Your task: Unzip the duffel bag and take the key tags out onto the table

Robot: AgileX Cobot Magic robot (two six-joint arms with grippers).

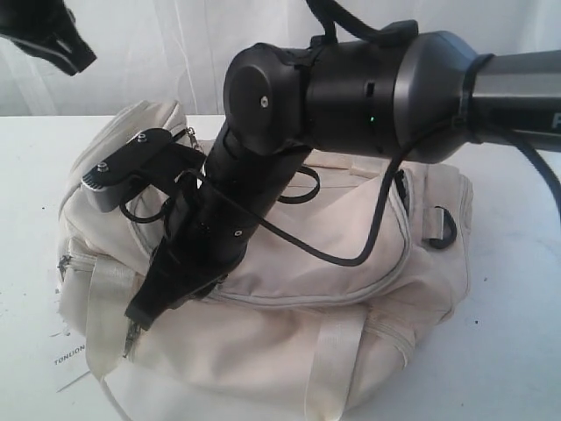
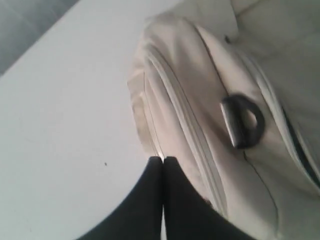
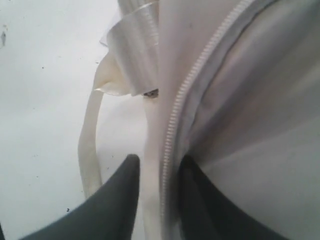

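The cream duffel bag (image 1: 351,307) lies on the white table (image 1: 517,351), and its main zipper is partly open. My right gripper (image 1: 136,320) points down at the bag's front left corner. In the right wrist view this gripper (image 3: 160,160) is open, its dark fingers (image 3: 120,195) standing on either side of a grey zipper line (image 3: 175,115) and its cream seam. My left gripper (image 2: 163,159) is shut on nothing and hovers over the table beside the bag's end, near a black strap ring (image 2: 243,121). The key tags are hidden.
The right arm (image 1: 351,88) reaches across the bag, trailing a black cable (image 1: 368,237). Part of the left arm (image 1: 48,35) shows at the top left. A white paper label (image 1: 70,360) lies by the bag's front left corner. A webbing handle (image 3: 87,145) loops onto the table.
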